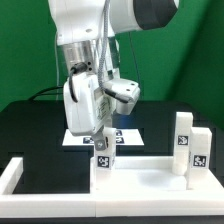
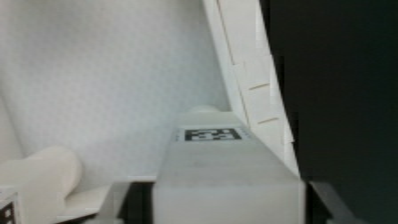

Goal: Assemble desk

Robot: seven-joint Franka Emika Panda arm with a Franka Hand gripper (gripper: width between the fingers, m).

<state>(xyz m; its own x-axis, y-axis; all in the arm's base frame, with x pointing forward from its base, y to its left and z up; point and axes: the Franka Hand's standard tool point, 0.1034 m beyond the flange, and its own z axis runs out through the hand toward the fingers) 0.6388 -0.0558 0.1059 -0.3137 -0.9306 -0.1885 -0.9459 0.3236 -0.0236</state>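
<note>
**Leg block held upright over the tabletop panel**

A short white plastic block leg [image 1: 102, 158] [image 2: 217, 170] with a black-and-white square tag stands upright on the white rectangular plastic tabletop panel [image 1: 140, 186] [image 2: 107, 90], at its left edge. The two-finger gripper [image 1: 99, 140] is closed on the leg's upper end. Two more white tagged block legs [image 1: 182, 136] [image 1: 201, 152] stand upright near the exterior view's right edge. A long low white border rail [image 1: 12, 174] frames the panel. Behind lies the marker board [image 1: 72, 138].
</note>
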